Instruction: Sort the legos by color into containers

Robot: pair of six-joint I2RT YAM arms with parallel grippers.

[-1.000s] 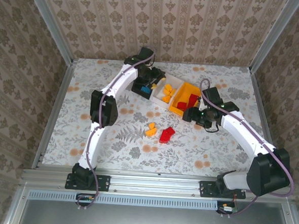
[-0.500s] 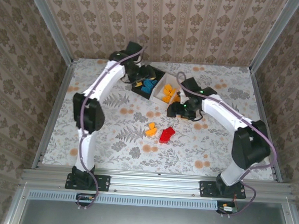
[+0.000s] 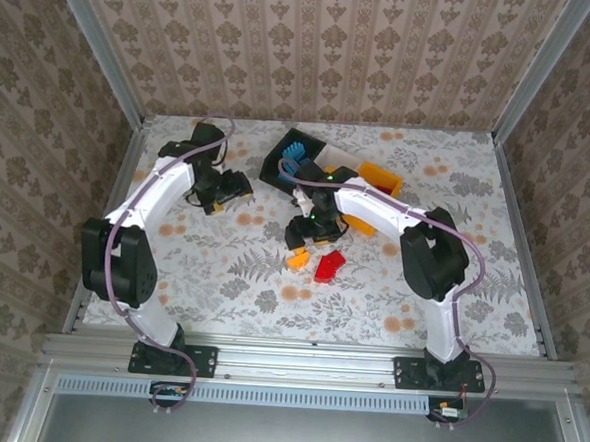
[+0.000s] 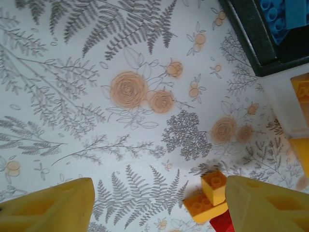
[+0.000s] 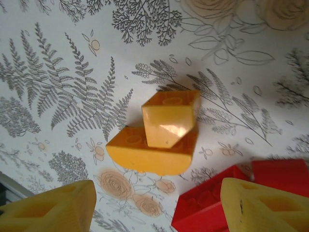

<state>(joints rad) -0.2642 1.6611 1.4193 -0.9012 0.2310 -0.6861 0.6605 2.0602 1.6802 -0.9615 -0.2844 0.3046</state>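
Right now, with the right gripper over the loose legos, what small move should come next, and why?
Probably lower the right gripper onto the orange-yellow legos and close. Its jaws stand open and empty, the two pieces lie on the table roughly between them, and the red legos sit just to one side.

The desk (image 3: 221,277) wears a white cloth printed with grey ferns and pale orange roses. The walls (image 3: 315,52) are papered in beige damask with a darker tan motif. The left arm (image 3: 156,193) and right arm (image 3: 376,201) are white with black joints. The left tool (image 4: 159,195) has translucent yellow fingers (image 4: 48,208), and the right tool (image 5: 158,193) has fingers (image 5: 260,208) of the same yellow. The black bin (image 3: 276,170) shows blue bricks (image 3: 295,149). There is also a white bin (image 4: 285,104) and an orange-yellow bin (image 3: 380,176). The orange-yellow bricks (image 5: 159,140) look glossy. The red bricks (image 5: 227,200) are a plain bright red.
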